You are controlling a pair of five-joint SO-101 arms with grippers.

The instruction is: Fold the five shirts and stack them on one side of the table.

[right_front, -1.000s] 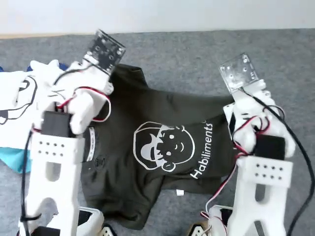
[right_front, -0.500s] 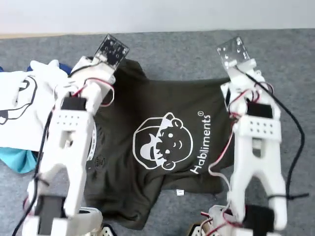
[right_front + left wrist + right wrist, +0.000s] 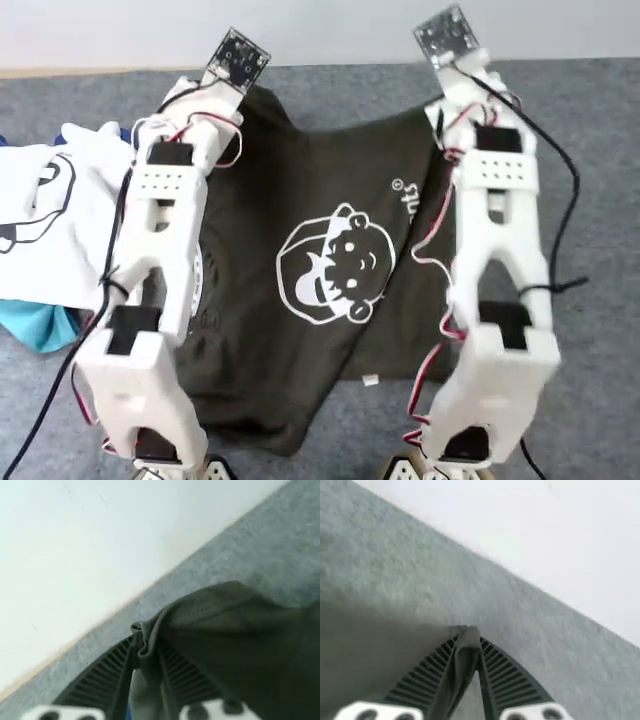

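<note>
Pinching the dark green shirt (image 3: pixel 320 180) along its far edge, with a bunched fold at its far left corner nipped tight in the left gripper (image 3: pixel 136 645) and a thin strip at its far right corner nipped in the right gripper (image 3: pixel 466 642). Lying print side up on the grey table (image 3: pixel 590 150), far edge close to the pale wall (image 3: pixel 320 30). Resting just left of the dark green shirt, a white shirt (image 3: pixel 40 220) over a blue cloth (image 3: pixel 35 325).

Fixed high camera looks down over the grey desk (image 3: pixel 590 130). Wrist cameras sit close behind the left end effector (image 3: pixel 138 642) and right end effector (image 3: pixel 466 640), facing the wall (image 3: pixel 75 540). All three views share the olive shirt (image 3: pixel 300 200)'s far edge.
</note>
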